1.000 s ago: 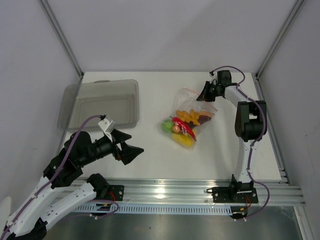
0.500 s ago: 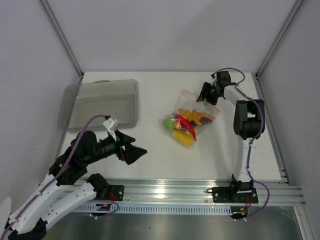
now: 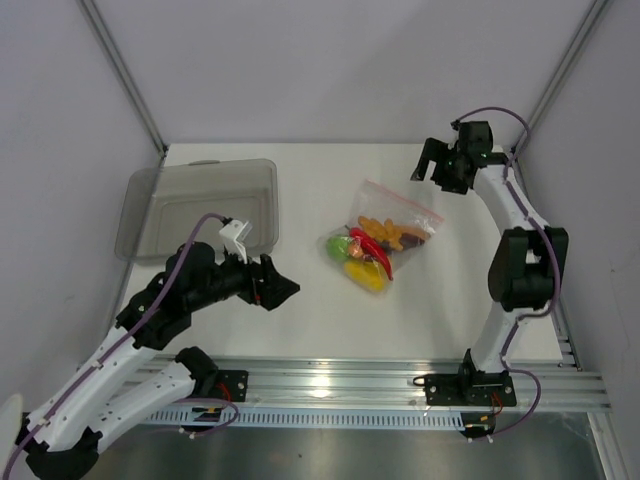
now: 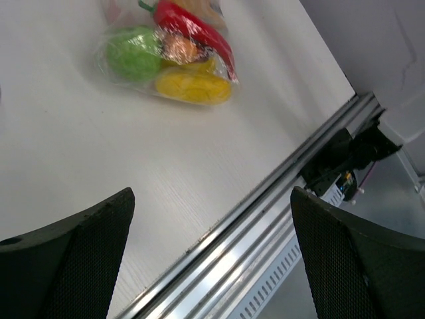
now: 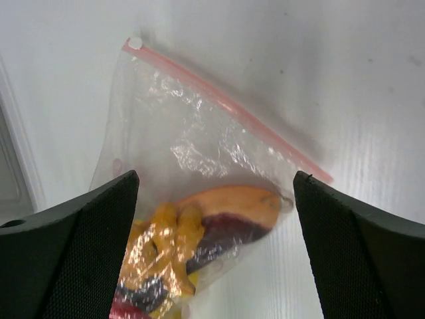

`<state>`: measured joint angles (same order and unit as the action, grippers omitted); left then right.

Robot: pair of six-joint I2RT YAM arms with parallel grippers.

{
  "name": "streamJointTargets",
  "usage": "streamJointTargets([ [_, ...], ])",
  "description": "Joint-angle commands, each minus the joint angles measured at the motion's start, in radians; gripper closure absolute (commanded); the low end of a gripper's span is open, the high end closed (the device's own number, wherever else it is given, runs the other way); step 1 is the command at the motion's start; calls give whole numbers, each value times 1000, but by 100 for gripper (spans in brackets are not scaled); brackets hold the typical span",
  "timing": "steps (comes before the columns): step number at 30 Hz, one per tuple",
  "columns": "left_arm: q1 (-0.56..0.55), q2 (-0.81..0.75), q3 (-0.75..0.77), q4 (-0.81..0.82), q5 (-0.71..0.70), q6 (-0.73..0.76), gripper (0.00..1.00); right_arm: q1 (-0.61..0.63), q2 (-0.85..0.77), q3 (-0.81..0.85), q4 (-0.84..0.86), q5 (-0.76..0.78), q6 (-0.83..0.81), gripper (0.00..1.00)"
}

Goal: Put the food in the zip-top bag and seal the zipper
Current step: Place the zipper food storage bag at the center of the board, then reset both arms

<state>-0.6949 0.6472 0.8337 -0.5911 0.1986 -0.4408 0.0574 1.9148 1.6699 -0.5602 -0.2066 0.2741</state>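
The zip-top bag (image 3: 388, 232) lies flat mid-table with the food inside: green fruit (image 3: 337, 247), red chili (image 3: 372, 250), yellow piece (image 3: 366, 276), orange bits (image 3: 377, 228) and an orange-red slice (image 3: 406, 238). Its zipper (image 3: 403, 200) runs as one pink line along the far edge. My right gripper (image 3: 432, 166) hangs open beyond the bag's mouth, touching nothing; in the right wrist view the zipper (image 5: 226, 106) and slice (image 5: 232, 203) show between its fingers (image 5: 80, 239). My left gripper (image 3: 282, 290) is open and empty, left of the bag (image 4: 166, 56).
A grey translucent tray (image 3: 200, 205) sits at the back left. The metal rail (image 3: 330, 380) runs along the table's near edge, just under the left gripper in its wrist view. Frame posts stand at both back corners.
The right gripper opened, let go of the bag's mouth and drew up and back to the right. The bag settled flat. The left arm swung a little toward the bag.
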Motion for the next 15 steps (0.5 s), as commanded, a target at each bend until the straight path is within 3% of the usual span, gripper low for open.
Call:
streamJointTargets([
  [1, 99, 49, 65, 103, 77, -35, 1, -1, -190, -117, -27, 111, -10, 1],
  [6, 208, 175, 143, 183, 84, -38, 0, 24, -480, -326, 3, 85, 43, 1],
  [10, 253, 218, 160, 278, 1, -65, 0, 84, -696, -493, 14, 141, 80, 1],
  [14, 278, 129, 16, 531, -45, -95, 1, 163, -960, -741, 100, 148, 129, 1],
  [15, 284, 103, -83, 578, -47, -99, 1, 176, -1068, -789, 162, 106, 138, 1],
])
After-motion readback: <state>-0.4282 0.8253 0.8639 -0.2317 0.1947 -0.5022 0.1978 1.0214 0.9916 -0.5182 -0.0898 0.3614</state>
